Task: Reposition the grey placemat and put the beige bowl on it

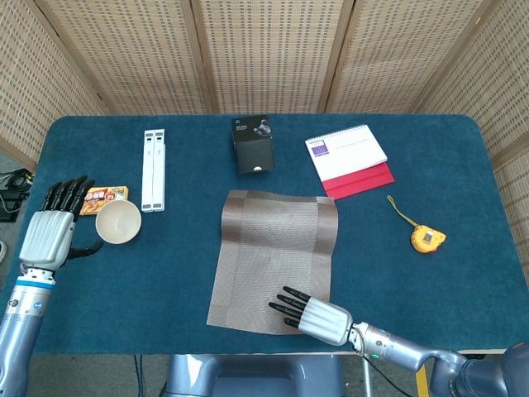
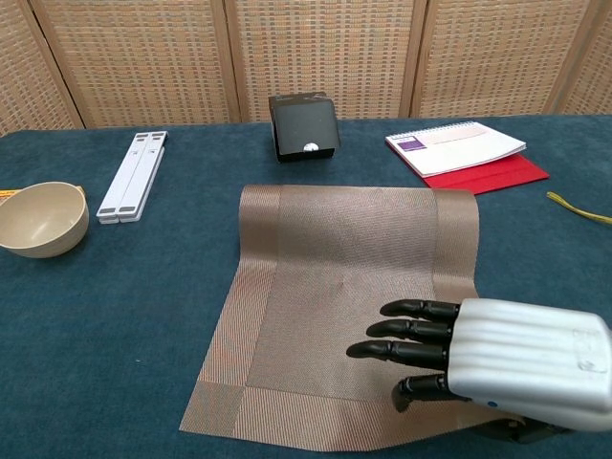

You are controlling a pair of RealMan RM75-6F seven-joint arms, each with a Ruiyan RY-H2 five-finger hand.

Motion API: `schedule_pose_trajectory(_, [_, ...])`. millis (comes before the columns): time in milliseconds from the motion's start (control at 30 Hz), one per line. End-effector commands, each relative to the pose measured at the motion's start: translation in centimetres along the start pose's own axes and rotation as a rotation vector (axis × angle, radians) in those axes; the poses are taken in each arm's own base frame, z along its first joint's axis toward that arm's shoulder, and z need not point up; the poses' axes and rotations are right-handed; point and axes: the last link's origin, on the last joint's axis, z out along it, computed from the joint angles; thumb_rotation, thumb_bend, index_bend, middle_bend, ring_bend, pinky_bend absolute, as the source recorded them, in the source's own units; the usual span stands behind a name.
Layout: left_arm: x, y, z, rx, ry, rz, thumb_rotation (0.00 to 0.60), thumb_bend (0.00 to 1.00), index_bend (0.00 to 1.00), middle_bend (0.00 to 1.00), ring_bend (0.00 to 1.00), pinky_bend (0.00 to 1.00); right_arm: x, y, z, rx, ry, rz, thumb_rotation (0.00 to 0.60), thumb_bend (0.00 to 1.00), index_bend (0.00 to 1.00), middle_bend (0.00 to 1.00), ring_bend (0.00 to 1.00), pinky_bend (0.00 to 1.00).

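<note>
The grey placemat (image 1: 274, 256) (image 2: 344, 296) lies with its far end curled up in the middle of the blue table, its long side running away from me. My right hand (image 1: 312, 314) (image 2: 497, 361) rests flat on the mat's near right corner, fingers stretched out to the left, holding nothing. The beige bowl (image 1: 118, 222) (image 2: 41, 219) stands upright at the left, apart from the mat. Just left of the bowl, my left hand (image 1: 51, 229) hovers with its fingers spread and nothing in it; the chest view does not show it.
A white folded stand (image 1: 154, 169) lies behind the bowl and an orange packet (image 1: 103, 196) beside it. A black box (image 1: 252, 144), a white and red notebook (image 1: 350, 160) and a yellow tape measure (image 1: 426, 238) sit further back and right. The table's near edge (image 1: 165, 354) runs close to the mat.
</note>
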Motion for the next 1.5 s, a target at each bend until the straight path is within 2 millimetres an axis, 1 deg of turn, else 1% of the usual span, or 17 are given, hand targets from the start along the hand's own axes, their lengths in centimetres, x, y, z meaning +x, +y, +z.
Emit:
schedule_pose_trajectory(33, [0.0,0.0,0.0,-0.001,-0.001,0.0,0.6,0.0,0.0,0.0,0.0,0.0,0.0,0.0,-0.1,0.0,0.007,0.003,0.6,0.68,0.62,0.0,0.0,0.0])
schedule_pose_trajectory(100, [-0.1,0.1,0.0,-0.005,-0.004,0.001,0.6,0.0,0.0,0.0,0.0,0.0,-0.1,0.0,-0.6,0.013,0.017,-0.012,0.6,0.68,0.69,0.0,0.0,0.0])
schedule_pose_trajectory(333, [-0.2,0.2,-0.1,-0.008,-0.008,0.003,0.6,0.0,0.0,0.0,0.0,0.0,-0.2,0.3,-3.2,0.049,0.04,-0.059,0.6,0.68,0.71,0.0,0.0,0.0])
schedule_pose_trajectory(500, [-0.4,0.3,-0.1,-0.013,-0.011,0.011,0.6,0.0,0.0,0.0,0.0,0.0,0.0,1.8,-7.1,0.063,0.008,-0.17,0.6,0.67,0.7,0.0,0.0,0.0])
schedule_pose_trajectory(633, [-0.5,0.4,0.0,-0.015,-0.016,0.013,0.6,0.0,0.0,0.0,0.0,0.0,0.3,4.7,-10.5,0.047,-0.068,-0.347,0.6,0.67,0.7,0.0,0.0,0.0])
schedule_pose_trajectory(667, [-0.5,0.4,0.0,-0.015,-0.016,0.013,0.6,0.0,0.0,0.0,0.0,0.0,0.5,6.2,-11.6,0.042,-0.11,-0.433,0.6,0.66,0.7,0.0,0.0,0.0])
schedule_pose_trajectory(767, [-0.5,0.4,0.0,-0.014,-0.015,0.012,0.6,0.0,0.0,0.0,0.0,0.0,0.9,8.3,-12.8,0.04,-0.156,-0.539,0.6,0.64,0.7,0.0,0.0,0.0])
schedule_pose_trajectory(800, [-0.5,0.4,0.0,-0.013,-0.015,0.012,0.6,0.0,0.0,0.0,0.0,0.0,1.2,9.3,-13.2,0.035,-0.177,-0.586,0.6,0.63,0.7,0.0,0.0,0.0])
schedule_pose_trajectory(833, [-0.4,0.4,0.1,-0.012,-0.014,0.012,0.6,0.0,0.0,0.0,0.0,0.0,2.1,12.0,-13.8,0.014,-0.216,-0.69,0.6,0.62,0.7,0.0,0.0,0.0])
schedule_pose_trajectory(900, [-0.4,0.4,0.1,-0.011,-0.015,0.012,0.6,0.0,0.0,0.0,0.0,0.0,3.1,14.5,-13.7,0.008,-0.249,-0.773,0.6,0.6,0.7,0.0,0.0,0.0])
schedule_pose_trajectory(1033, [-0.5,0.3,0.1,-0.009,-0.018,0.016,0.6,0.0,0.0,0.0,0.0,0.0,5.1,18.0,-12.6,-0.003,-0.28,-0.884,0.6,0.56,0.69,0.0,0.0,0.0])
schedule_pose_trajectory(1233, [-0.6,0.2,0.3,-0.002,-0.023,0.018,0.6,0.0,0.0,0.0,0.0,0.0,7.0,21.4,-10.0,0.008,-0.312,-1.044,0.6,0.51,0.68,0.0,0.0,0.0])
schedule_pose_trajectory(1267, [-0.6,0.2,0.3,-0.001,-0.023,0.019,0.6,0.0,0.0,0.0,0.0,0.0,7.2,22.0,-9.6,-0.019,-0.315,-1.072,0.6,0.46,0.62,0.0,0.0,0.0])
schedule_pose_trajectory(1333, [-0.7,0.2,0.3,0.0,-0.024,0.021,0.6,0.0,0.0,0.0,0.0,0.0,7.5,23.0,-9.3,-0.11,-0.316,-1.104,0.6,0.27,0.35,0.0,0.0,0.0])
schedule_pose_trajectory(1367, [-0.7,0.2,0.3,-0.001,-0.027,0.023,0.6,0.0,0.0,0.0,0.0,0.0,7.8,23.4,-9.2,-0.171,-0.304,-1.122,0.6,0.14,0.16,0.0,0.0,0.0])
schedule_pose_trajectory(1400, [-0.8,0.2,0.3,-0.003,-0.03,0.024,0.6,0.0,0.0,0.0,0.0,0.0,8.1,23.5,-9.2,-0.215,-0.288,-1.136,0.6,0.04,0.04,0.0,0.0,0.0])
schedule_pose_trajectory(1500, [-0.9,0.3,0.3,-0.005,-0.035,0.026,0.6,0.0,0.0,0.0,0.0,0.0,8.8,23.7,-9.6,-0.317,-0.239,-1.161,0.6,0.0,0.0,0.0,0.0,0.0])
